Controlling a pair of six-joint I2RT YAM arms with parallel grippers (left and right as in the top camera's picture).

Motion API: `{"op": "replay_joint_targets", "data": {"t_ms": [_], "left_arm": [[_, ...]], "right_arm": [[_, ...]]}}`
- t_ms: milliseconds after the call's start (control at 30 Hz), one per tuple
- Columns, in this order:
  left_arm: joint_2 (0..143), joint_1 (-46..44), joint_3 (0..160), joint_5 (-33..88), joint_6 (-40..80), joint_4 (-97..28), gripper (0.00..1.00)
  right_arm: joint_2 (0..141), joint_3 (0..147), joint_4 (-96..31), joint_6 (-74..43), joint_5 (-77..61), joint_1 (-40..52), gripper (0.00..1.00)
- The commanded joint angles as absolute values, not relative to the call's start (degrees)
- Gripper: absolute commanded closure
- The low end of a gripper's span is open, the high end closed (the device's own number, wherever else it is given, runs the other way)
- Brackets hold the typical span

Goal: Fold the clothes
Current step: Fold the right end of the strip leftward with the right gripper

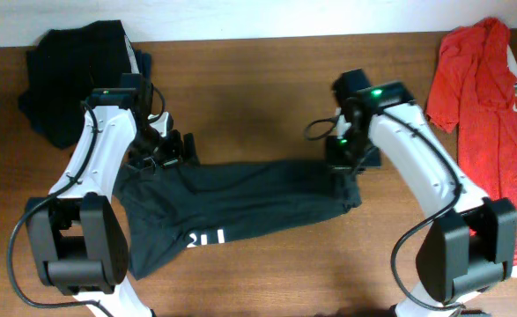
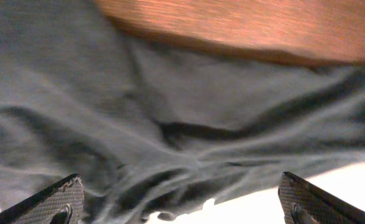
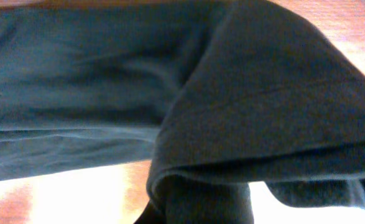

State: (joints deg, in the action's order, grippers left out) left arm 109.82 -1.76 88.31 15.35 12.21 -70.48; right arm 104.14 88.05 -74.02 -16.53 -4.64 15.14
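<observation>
A heap of black cloth garments (image 1: 69, 75) lies far left. The left gripper (image 1: 173, 150), jaws wide apart and empty, stands over the left end of the dark charcoal short-sleeved T-shirt (image 1: 249, 198), whose long axis runs left to right. The right gripper (image 1: 342, 172) meets its right end, fingers mostly covered by cloth, jaws closed on it. A crumpled red shirt (image 1: 483, 97) lies at the right edge; no container appears.

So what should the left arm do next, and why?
Probably shut the left gripper on the T-shirt. Its fingers stand wide apart with bunched cloth below them, and the shirt's other end sits at the right gripper.
</observation>
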Motion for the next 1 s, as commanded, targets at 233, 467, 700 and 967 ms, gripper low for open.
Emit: {"op": "replay_joint_targets", "data": {"t_ms": [233,467,700,967], "left_arm": [[108.9,-1.8,88.9,10.4,15.8,-70.5,0.01],[108.9,-1.8,88.9,10.4,15.8,-70.8,0.01],[108.9,-1.8,88.9,10.5,15.8,-70.7,0.01],[108.9,-1.8,88.9,10.5,15.8,-70.7,0.01]], "right_arm": [[108.2,88.3,-66.2,-28.0,-6.0,33.8,0.88],[109.2,89.0,-64.8,-26.4,-10.0,34.9,0.73],[109.3,90.5,-70.7,-21.2,-6.2,22.7,0.62],[109.3,72.2,-48.6,-23.2,-13.7,29.1,0.92]]}}
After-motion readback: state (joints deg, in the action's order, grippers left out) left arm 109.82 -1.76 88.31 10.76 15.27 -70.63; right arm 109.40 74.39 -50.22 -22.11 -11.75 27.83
